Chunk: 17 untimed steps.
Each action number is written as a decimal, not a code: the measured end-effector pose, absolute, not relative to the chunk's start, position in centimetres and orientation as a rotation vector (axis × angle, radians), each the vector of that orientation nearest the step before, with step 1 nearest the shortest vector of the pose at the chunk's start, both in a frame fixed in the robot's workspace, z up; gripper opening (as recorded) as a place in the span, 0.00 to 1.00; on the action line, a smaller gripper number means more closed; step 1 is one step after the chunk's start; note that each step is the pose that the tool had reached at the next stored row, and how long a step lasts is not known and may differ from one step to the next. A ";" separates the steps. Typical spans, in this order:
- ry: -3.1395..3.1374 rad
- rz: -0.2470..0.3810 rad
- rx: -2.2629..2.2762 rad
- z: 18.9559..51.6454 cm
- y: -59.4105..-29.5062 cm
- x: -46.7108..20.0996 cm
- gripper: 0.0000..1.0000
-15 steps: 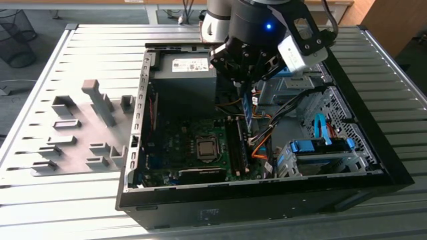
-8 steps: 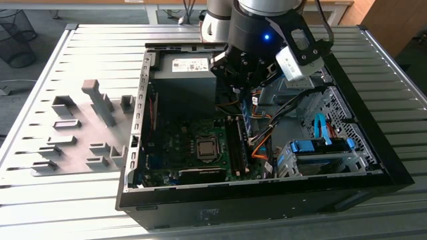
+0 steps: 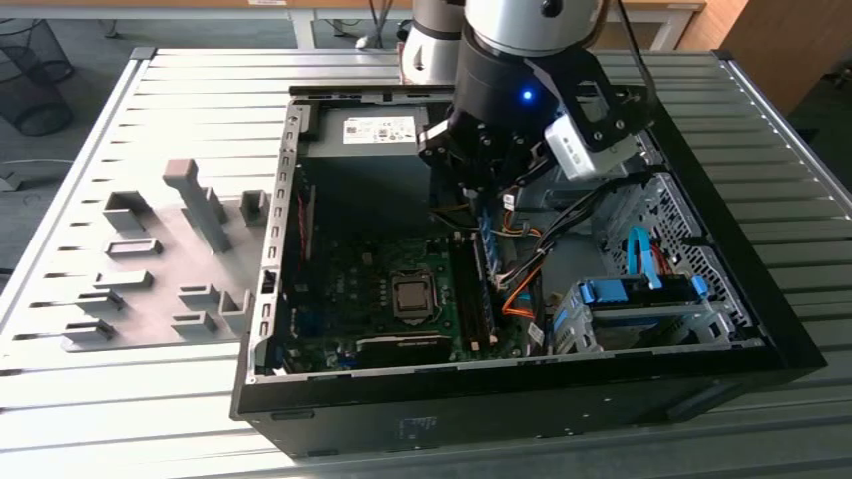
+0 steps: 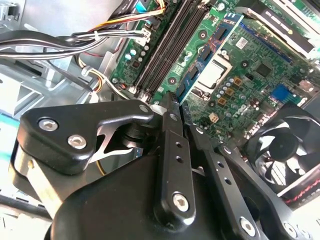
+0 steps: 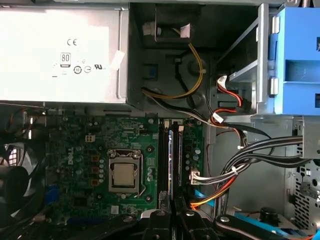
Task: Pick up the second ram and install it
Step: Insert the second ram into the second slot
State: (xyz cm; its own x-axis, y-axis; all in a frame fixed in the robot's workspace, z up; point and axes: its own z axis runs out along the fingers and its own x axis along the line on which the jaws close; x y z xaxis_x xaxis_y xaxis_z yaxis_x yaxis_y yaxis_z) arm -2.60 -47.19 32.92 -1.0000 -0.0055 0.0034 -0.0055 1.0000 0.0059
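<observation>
Ribbed grey metal surface [image 3: 147, 394] carrying an open black PC case [image 3: 533, 399]. In the second wrist view, the hand [image 4: 176, 102] grips the second ram [image 4: 207, 55], a thin blue-green stick, above the black memory slots [image 4: 167, 45]; the exterior view adds grey slotted blocks [image 3: 174, 269].

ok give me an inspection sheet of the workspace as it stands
surface: slatted metal table with an open computer case lying on it
job's things: second ram held edge-on over the memory slots; seated or not, cannot tell
clutter: grey slotted blocks at the exterior view's left
grippers: gripper, fingers shut on the second ram
cables: black, orange and yellow cables running beside the memory slots
surroundings: wire bin on the floor beyond the table
</observation>
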 end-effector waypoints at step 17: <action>-3.138 -0.009 0.033 29.8 -47.2 -1.6 0.14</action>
